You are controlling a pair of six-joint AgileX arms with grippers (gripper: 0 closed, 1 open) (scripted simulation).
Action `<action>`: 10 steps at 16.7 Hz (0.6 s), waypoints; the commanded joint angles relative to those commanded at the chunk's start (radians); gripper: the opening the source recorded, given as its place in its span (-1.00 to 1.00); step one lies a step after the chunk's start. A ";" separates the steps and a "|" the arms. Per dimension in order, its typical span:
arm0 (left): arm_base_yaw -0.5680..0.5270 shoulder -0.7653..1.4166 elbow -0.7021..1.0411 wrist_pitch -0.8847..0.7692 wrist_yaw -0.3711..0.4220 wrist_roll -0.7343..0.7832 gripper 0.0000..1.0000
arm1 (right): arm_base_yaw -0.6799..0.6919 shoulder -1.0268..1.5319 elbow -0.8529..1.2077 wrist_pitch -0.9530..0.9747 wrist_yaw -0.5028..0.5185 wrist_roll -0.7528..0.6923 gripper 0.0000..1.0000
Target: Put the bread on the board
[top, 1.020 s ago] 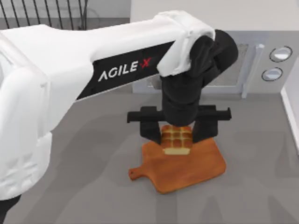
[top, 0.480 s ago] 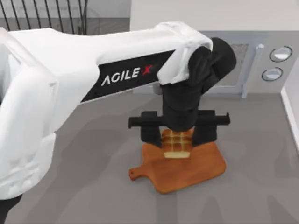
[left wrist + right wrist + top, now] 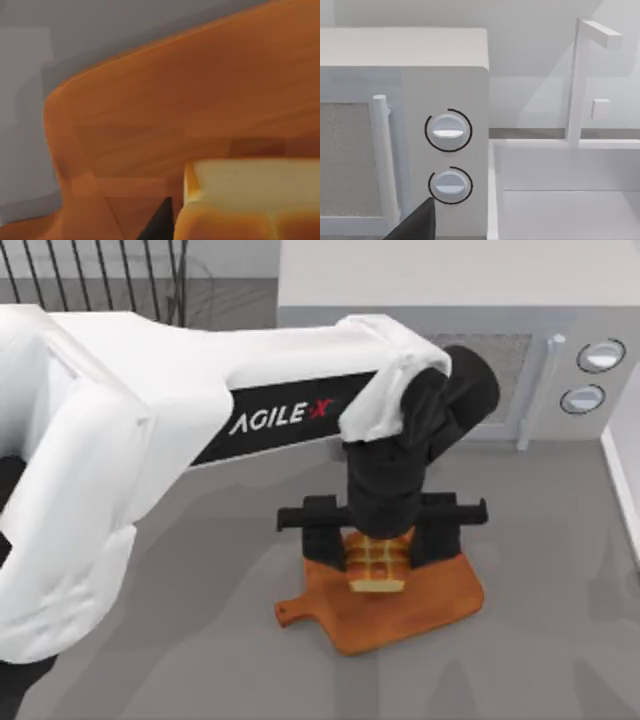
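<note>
The left arm's big white AgileX link sweeps in from the left side of the table, reaching out over the middle, and there's the left gripper (image 3: 378, 540) poised straight down over the board (image 3: 420, 610), its 2 black fingers (image 3: 325, 540) clamped on either side of the bread (image 3: 378, 562). The loaf sits over the far part of the board, grooved golden top up, pale side facing us. Up close from the left wrist, the bread (image 3: 250, 200) hangs right over the orange wood of the board (image 3: 175, 110), with 1 dark fingertip (image 3: 160, 222) beside it; whether it touches the wood, I cannot tell. The board's handle with its small hole points left. Further right, behind, a white microwave (image 3: 560, 350) with 2 dials (image 3: 448, 131). The right gripper's jaws: cannot tell.
</note>
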 joint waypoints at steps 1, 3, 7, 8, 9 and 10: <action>0.000 0.004 -0.004 0.001 0.000 0.000 -1.00 | 0.000 0.000 0.000 0.000 0.000 0.000 1.00; 0.000 0.004 -0.004 0.001 0.000 0.000 -1.00 | 0.000 0.000 0.000 0.000 0.000 0.000 1.00; 0.000 0.004 -0.004 0.001 0.000 0.000 -0.55 | 0.000 0.000 0.000 0.000 0.000 0.000 1.00; 0.000 0.004 -0.004 0.001 0.000 0.000 -0.40 | 0.000 0.000 0.000 0.000 0.000 0.000 1.00; 0.000 0.004 -0.004 0.001 0.000 0.000 -0.25 | 0.000 0.000 0.000 0.000 0.000 0.000 1.00; 0.000 0.004 -0.004 0.001 0.000 0.000 -0.10 | 0.000 0.000 0.000 0.000 0.000 0.000 1.00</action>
